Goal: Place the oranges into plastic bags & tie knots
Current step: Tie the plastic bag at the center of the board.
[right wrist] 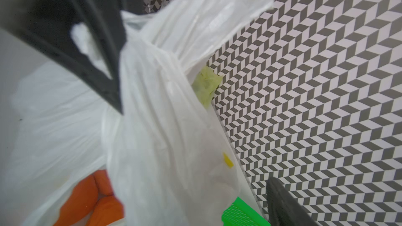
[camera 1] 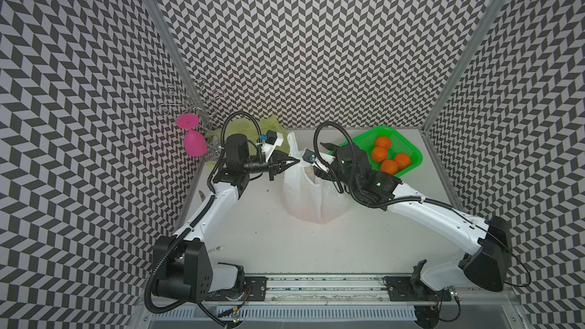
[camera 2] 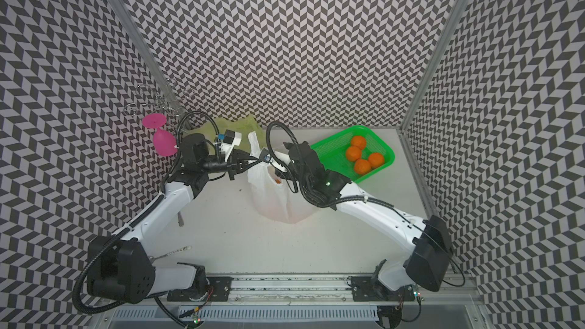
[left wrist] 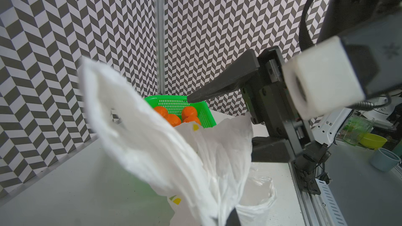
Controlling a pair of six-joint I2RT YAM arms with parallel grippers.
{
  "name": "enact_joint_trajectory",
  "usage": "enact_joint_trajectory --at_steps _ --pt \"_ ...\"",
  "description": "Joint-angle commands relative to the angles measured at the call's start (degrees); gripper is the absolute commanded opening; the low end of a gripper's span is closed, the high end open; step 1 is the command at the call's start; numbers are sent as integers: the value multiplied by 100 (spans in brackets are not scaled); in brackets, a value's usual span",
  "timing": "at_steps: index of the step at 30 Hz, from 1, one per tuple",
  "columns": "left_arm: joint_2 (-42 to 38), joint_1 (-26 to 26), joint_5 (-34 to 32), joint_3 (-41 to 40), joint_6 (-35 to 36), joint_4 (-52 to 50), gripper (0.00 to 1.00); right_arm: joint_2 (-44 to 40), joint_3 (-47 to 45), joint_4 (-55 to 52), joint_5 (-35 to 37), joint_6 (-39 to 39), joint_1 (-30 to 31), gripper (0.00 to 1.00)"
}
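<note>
The white plastic bag [camera 1: 311, 197] stands mid-table with its mouth pulled up, and oranges [right wrist: 91, 196] show inside it. My left gripper [camera 1: 296, 162] is shut on the bag's handle strip [left wrist: 152, 140] at the mouth. From the other side, my right gripper [camera 1: 316, 157] stands open at the bag's rim with its jaws wide apart; one finger [left wrist: 208, 92] is above the plastic and the other is partly hidden behind it. Several more oranges [camera 1: 389, 156] lie in the green basket [camera 1: 408, 144]. The yellow-green bag [camera 1: 240, 126] lies crumpled at the back wall. No knots are in view.
A pink wine glass [camera 1: 193, 142] hangs upside down from a wire rack [camera 1: 190, 102] at the back left, close to my left arm. Patterned walls enclose three sides. A metal rail [camera 1: 316, 283] runs along the front edge.
</note>
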Motion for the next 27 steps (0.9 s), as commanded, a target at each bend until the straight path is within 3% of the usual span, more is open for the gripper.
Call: enact_joint_trajectory --at_steps 1,3,6,11,13,17,22,27 --pt "-125 -52 25 12 693 -304 0 47 188 639 349 536 -210 47" --pt "-129 -52 -31 -15 917 -275 0 29 237 450 121 693 -346 41" --pt "-97 -52 -23 -15 1108 -211 0 -45 149 114 -512 618 -397 41" --pt "34 -52 -52 3 1567 -134 0 -236 502 -806 -2072 621 -522 63" --pt "54 -52 -22 3 1733 -134 0 -215 997 -1297 -3116 824 -719 72" --pt "0 -74 26 -36 1943 -143 1 -21 1681 -1579 -4996 1480 -1048 79" --pt "-118 -113 38 -170 2043 -60 2 518 2307 -1391 -5669 2287 -1061 82" --pt "-111 -145 47 -173 2059 -82 2 996 2773 -1317 -6099 2605 -1056 82"
